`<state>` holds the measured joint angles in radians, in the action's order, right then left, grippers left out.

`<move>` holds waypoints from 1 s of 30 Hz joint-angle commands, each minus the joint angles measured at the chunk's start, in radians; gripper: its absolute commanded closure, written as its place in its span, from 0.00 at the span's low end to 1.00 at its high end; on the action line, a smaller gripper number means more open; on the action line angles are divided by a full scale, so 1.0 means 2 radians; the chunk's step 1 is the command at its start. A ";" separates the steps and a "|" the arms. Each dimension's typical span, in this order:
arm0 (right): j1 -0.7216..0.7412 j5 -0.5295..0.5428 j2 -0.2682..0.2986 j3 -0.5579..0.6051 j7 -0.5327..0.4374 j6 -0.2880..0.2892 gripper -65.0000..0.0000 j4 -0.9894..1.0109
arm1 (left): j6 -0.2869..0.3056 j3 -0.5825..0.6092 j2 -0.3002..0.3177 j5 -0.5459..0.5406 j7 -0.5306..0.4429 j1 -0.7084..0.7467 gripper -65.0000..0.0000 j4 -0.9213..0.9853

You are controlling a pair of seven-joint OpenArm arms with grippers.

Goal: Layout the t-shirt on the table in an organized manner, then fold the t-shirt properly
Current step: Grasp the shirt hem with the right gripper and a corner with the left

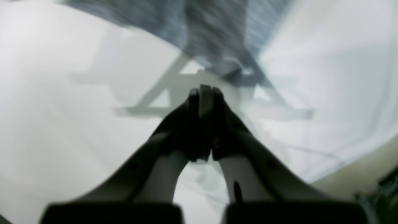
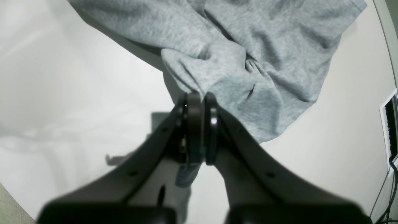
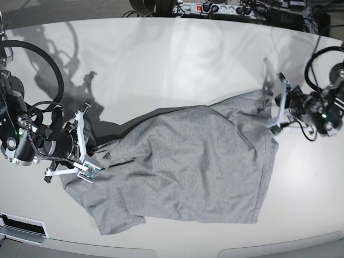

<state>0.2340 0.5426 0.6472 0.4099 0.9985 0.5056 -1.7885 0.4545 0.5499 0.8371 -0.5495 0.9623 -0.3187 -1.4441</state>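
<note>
The heather-grey t-shirt [image 3: 199, 161] lies plain side up across the middle of the white table [image 3: 161, 64], partly spread and creased at its left end. My right gripper [image 3: 86, 167] is at that crumpled left edge. In the right wrist view it [image 2: 199, 95] is shut on a fold of the t-shirt [image 2: 248, 46], and a scrap of cloth hangs below the fingers. My left gripper [image 3: 275, 122] is at the shirt's right edge. The left wrist view is blurred: the gripper [image 1: 203, 91] is shut over the table [image 1: 62, 124], the shirt [image 1: 214, 31] lies just beyond, and I cannot make out any cloth pinched.
A power strip and cables [image 3: 226, 8] run along the table's far edge. The rounded front edge [image 3: 161, 250] is close below the shirt's hem. Off the table's right side in the right wrist view are a white box [image 2: 388, 124] and cables.
</note>
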 commanded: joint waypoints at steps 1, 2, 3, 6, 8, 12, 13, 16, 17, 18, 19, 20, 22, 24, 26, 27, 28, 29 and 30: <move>0.013 0.003 0.008 -0.006 -0.010 0.002 1.00 -0.007 | 0.008 -0.005 0.020 -0.017 -0.006 -0.013 1.00 -0.023; 0.013 0.002 0.008 -0.006 -0.010 0.006 1.00 -0.007 | 0.018 -0.005 0.034 -0.029 -0.007 -0.013 1.00 -0.040; 0.013 0.002 0.008 -0.006 -0.011 0.009 1.00 -0.007 | 0.027 -0.005 0.047 -0.038 -0.008 -0.013 1.00 -0.056; 0.013 0.004 0.008 -0.006 -0.011 0.009 1.00 -0.007 | 0.033 -0.005 0.076 -0.065 -0.014 -0.013 1.00 -0.088; 0.013 0.004 0.007 -0.006 -0.011 0.007 1.00 -0.007 | 0.050 -0.005 0.079 -0.084 -0.013 -0.012 1.00 -0.093; 0.013 0.004 0.007 -0.006 -0.011 0.007 1.00 -0.007 | 0.076 -0.005 0.067 -0.110 -0.010 0.005 0.95 -0.080; 0.013 0.004 0.007 -0.006 -0.011 0.007 1.00 -0.007 | 0.080 -0.005 0.060 -0.109 -0.011 0.012 0.83 -0.072; 0.013 0.004 0.007 -0.006 -0.011 0.000 1.00 -0.007 | 0.086 -0.005 0.037 -0.108 -0.014 0.032 0.47 -0.045; 0.013 0.004 0.007 -0.006 -0.011 -0.006 1.00 -0.007 | 0.093 -0.005 0.028 -0.104 -0.017 0.038 0.44 -0.033; 0.013 0.004 0.007 -0.006 -0.011 -0.009 1.00 -0.007 | 0.095 -0.005 0.019 -0.089 -0.022 0.043 0.44 -0.022; 0.013 0.004 0.007 -0.006 -0.011 -0.009 1.00 -0.007 | 0.095 -0.005 0.010 -0.068 -0.032 0.046 0.44 -0.009; 0.013 0.004 0.007 -0.006 -0.011 -0.008 1.00 -0.007 | 0.093 -0.005 0.002 -0.047 -0.042 0.047 0.44 0.006; 0.013 0.004 0.007 -0.006 -0.011 -0.008 1.00 -0.007 | 0.087 -0.005 -0.013 -0.015 -0.060 0.045 0.44 0.035; 0.012 0.004 0.007 -0.006 -0.011 -0.011 1.00 -0.007 | 0.088 -0.005 -0.026 0.006 -0.083 0.046 0.44 0.058; 0.012 0.004 0.007 -0.006 -0.010 -0.019 1.00 -0.007 | 0.090 -0.005 -0.041 0.020 -0.090 0.045 0.44 0.074; 0.012 0.004 0.007 -0.006 -0.010 -0.020 1.00 -0.007 | 0.091 -0.005 -0.048 0.027 -0.090 0.046 0.44 0.078; 0.012 0.004 0.007 -0.006 -0.010 -0.019 1.00 -0.007 | 0.091 -0.005 -0.055 0.037 -0.090 0.046 0.44 0.079; 0.012 0.004 0.007 -0.006 -0.011 -0.019 1.00 -0.007 | 0.091 -0.005 -0.060 0.047 -0.090 0.046 0.45 0.079; 0.012 0.004 0.007 -0.006 -0.011 -0.019 1.00 -0.007 | 0.091 -0.005 -0.064 0.055 -0.091 0.046 0.47 0.079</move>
<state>0.2333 0.5503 0.6476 0.4099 0.9955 0.4706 -1.7885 0.6403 0.5362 0.7055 -0.4568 0.7628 -0.2253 -1.2896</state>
